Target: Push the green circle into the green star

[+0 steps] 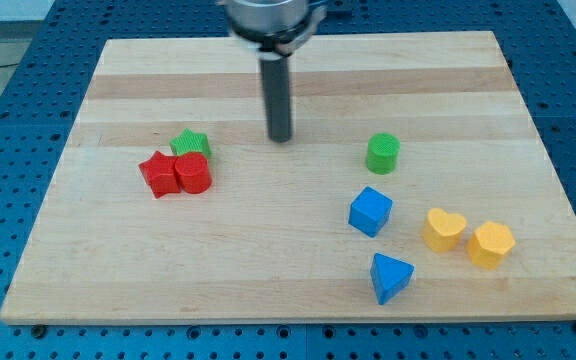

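The green circle (pixel 382 153) is a short cylinder standing right of the board's middle. The green star (pixel 190 144) lies at the left, touching a red circle (pixel 193 173) just below it and a red star (pixel 158 174) at its lower left. My tip (pixel 281 138) is the lower end of the dark rod and rests on the board between the two green blocks, about 100 px left of the green circle and slightly above it. It touches no block.
A blue cube (pixel 370 211) and a blue triangle (pixel 390 277) lie below the green circle. A yellow heart (pixel 444 229) and a yellow hexagon (pixel 491 244) sit at the lower right. The wooden board (pixel 118 260) lies on a blue perforated table.
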Motion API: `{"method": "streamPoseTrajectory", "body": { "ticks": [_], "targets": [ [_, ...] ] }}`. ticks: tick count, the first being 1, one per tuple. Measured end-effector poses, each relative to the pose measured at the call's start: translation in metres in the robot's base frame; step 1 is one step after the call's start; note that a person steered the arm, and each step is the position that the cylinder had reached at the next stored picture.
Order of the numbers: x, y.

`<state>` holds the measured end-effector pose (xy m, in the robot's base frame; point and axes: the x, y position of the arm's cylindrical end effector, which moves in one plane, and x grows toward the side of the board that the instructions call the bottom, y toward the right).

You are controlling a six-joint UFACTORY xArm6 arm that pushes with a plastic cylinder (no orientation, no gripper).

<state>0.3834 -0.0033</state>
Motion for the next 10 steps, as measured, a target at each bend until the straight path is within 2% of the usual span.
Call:
{"method": "streamPoseTrajectory", "body": {
  "ticks": [1,2,3,5,6,9,10],
  "targets": [
    [0.0,0.089],
    [0.023,0.156],
    [0.043,0.165],
    [0.045,0.057],
    [0.047,0.025],
    [0.099,0.028],
    [0.091,0.006]
  ]
}}
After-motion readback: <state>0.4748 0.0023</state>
